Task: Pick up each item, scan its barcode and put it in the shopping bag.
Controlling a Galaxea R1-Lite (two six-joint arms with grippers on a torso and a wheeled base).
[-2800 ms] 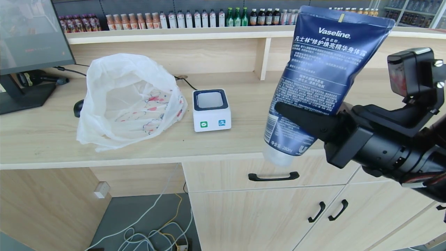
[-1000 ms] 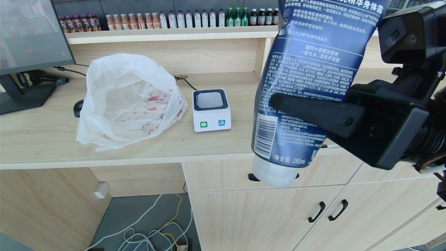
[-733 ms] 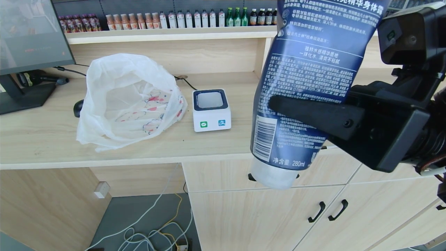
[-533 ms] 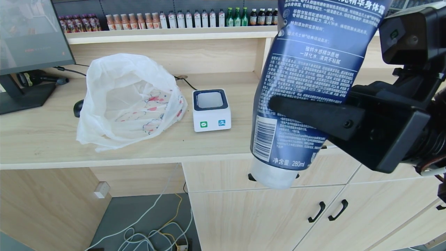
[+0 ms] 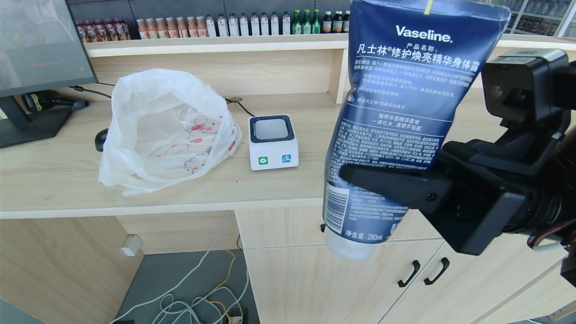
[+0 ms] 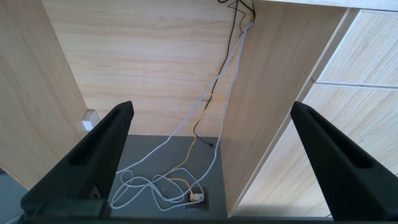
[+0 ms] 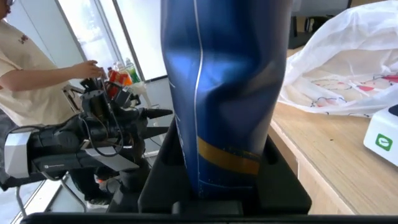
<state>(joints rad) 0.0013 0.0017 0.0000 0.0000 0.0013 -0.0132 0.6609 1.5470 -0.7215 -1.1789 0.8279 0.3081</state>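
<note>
Presently the right gripper (image 5: 373,180) clamps the lotion tube (image 5: 400,99) mid-body, cap downward, raised before the counter (image 5: 54,180) right of the scanner (image 5: 272,141). Its barcode (image 5: 336,209) is exposed, presumably for scanning. The left gripper (image 6: 211,109) hangs low, spread wide.

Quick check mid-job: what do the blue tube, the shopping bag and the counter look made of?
The tube looks like soft glossy plastic: sheen and creases, with a frosted cap. The shopping bag is thin translucent plastic film, crinkled and slumped. The counter is pale matte wood or wood-look laminate; grain lines show.
</note>
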